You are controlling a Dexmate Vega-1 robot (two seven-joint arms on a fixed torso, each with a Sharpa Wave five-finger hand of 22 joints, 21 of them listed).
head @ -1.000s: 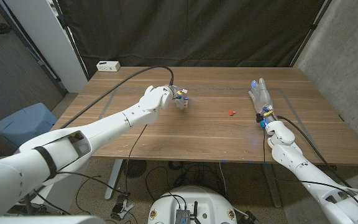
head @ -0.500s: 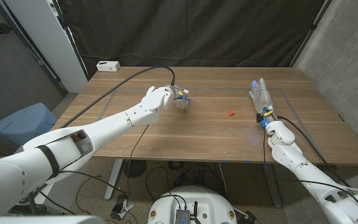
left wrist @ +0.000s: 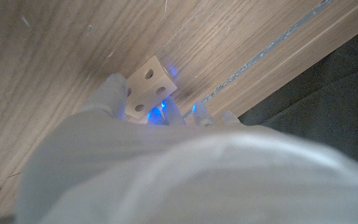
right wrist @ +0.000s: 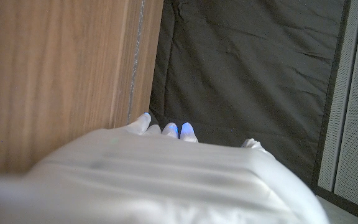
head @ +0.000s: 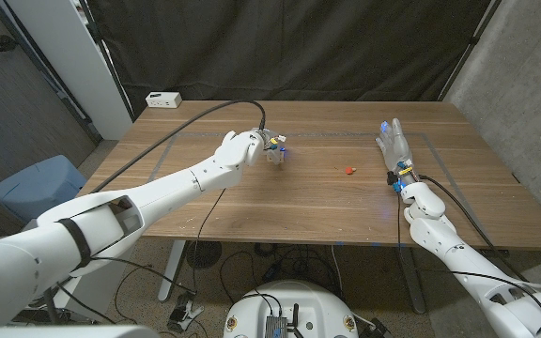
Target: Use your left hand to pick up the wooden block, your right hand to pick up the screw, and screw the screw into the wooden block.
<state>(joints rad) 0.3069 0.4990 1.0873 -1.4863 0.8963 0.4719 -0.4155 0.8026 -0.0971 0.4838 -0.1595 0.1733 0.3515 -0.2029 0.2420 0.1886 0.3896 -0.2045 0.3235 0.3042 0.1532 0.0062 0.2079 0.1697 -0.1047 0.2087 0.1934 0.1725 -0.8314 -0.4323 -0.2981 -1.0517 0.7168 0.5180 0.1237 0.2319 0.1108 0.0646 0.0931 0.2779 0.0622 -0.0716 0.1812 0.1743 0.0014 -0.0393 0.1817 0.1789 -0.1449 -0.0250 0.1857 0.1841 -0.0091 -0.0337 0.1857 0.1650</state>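
Readable text: I am finding none in any view.
Wooden block (left wrist: 148,87): I am seeing only plain holes on its faces, no lettering.
White box (head: 163,99) at the table's far left corner: I am making out dark marks on it, too small to read.

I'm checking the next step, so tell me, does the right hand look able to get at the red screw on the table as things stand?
Probably yes. The screw lies alone on the bare table, and the right hand stands open beside it with nothing between them. The left hand, holding the wooden block, is well off to the other side.
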